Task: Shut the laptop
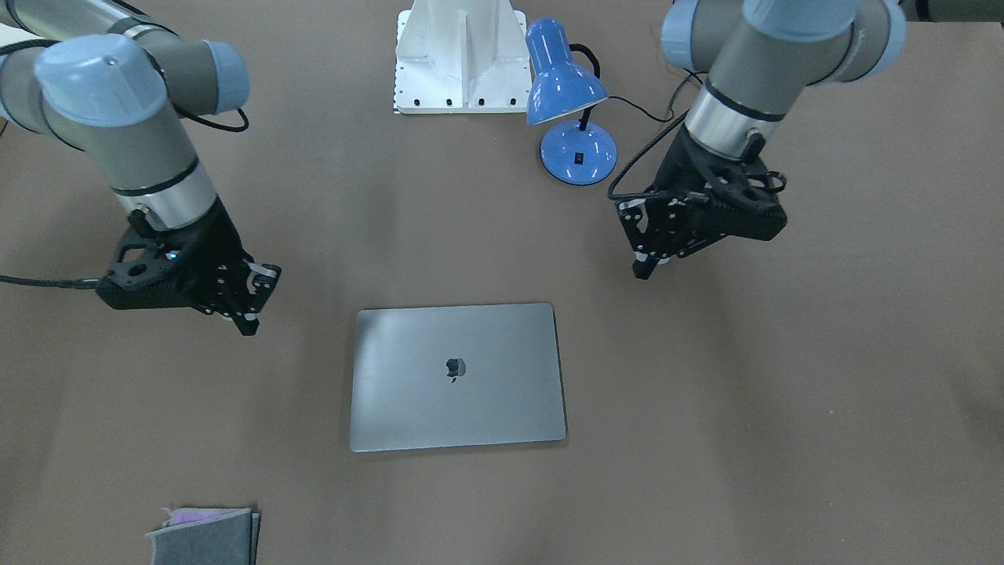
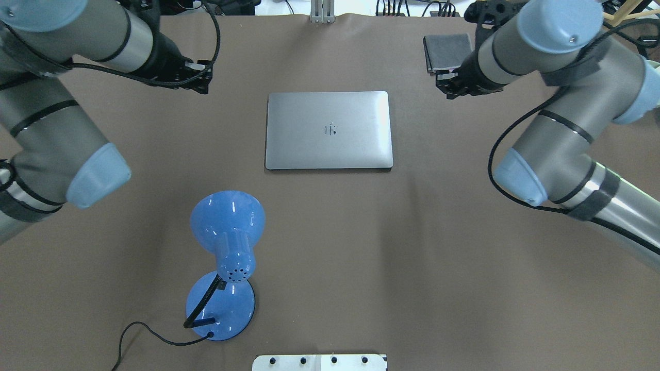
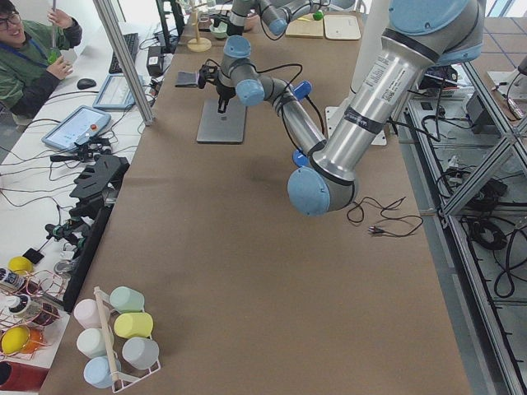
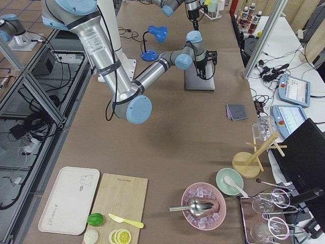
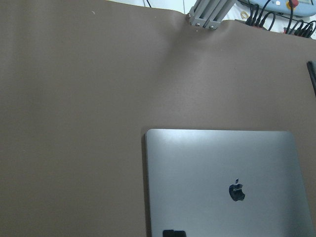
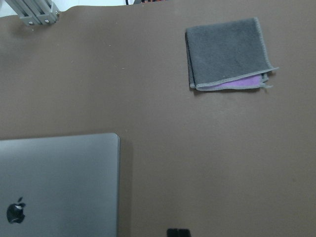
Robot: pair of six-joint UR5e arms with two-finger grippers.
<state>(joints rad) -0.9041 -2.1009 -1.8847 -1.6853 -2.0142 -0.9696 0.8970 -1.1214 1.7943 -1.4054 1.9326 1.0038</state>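
The grey-silver laptop point(image 1: 457, 377) lies flat on the brown table with its lid down and the apple logo facing up; keyboard and screen are hidden. It also shows in the overhead view point(image 2: 329, 130) and both wrist views point(image 5: 222, 182) point(image 6: 59, 182). My left gripper point(image 1: 645, 268) hovers above the table beside the laptop's left far corner, fingers together and empty. My right gripper point(image 1: 248, 322) hovers off the laptop's right side, fingers together and empty. Neither touches the laptop.
A blue desk lamp point(image 2: 227, 226) with a black cord stands near the robot's side, left of the laptop. A folded grey cloth point(image 2: 446, 51) lies at the far right. The white robot base plate point(image 1: 461, 59) sits at the near edge.
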